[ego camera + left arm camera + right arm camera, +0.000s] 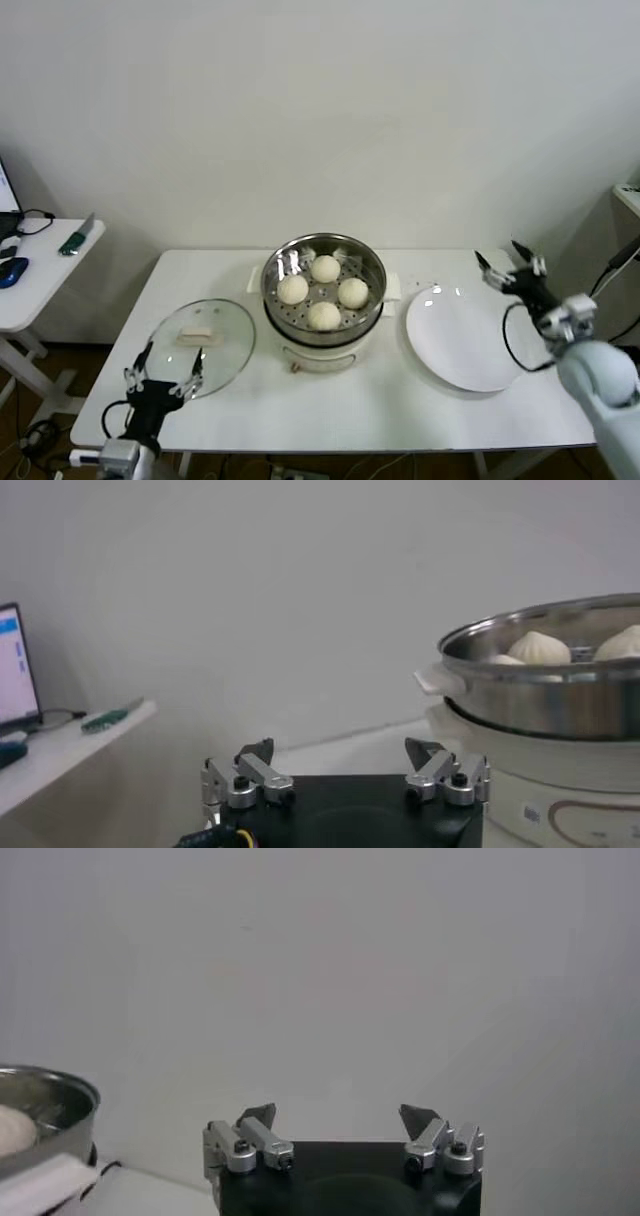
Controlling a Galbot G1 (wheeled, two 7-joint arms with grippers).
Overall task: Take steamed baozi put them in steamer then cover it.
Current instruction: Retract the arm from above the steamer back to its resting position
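Four cream-white baozi [324, 268] sit in the shiny steel steamer [370, 262] on its white pot base at the table's middle; the steamer is uncovered. Two or three baozi [540, 647] show above the steamer rim [530, 675] in the left wrist view. The round glass lid [225, 352] with a white handle lies flat on the table left of the steamer. My left gripper [164, 372] is open and empty at the lid's near edge. My right gripper [510, 262] is open and empty, raised beyond the far right of the white plate [460, 340].
The flat white plate lies bare right of the steamer. A white side table [40, 270] with a blue mouse, a cable and a green tool stands off to the left. A screen edge [15, 670] shows in the left wrist view. A white wall runs behind.
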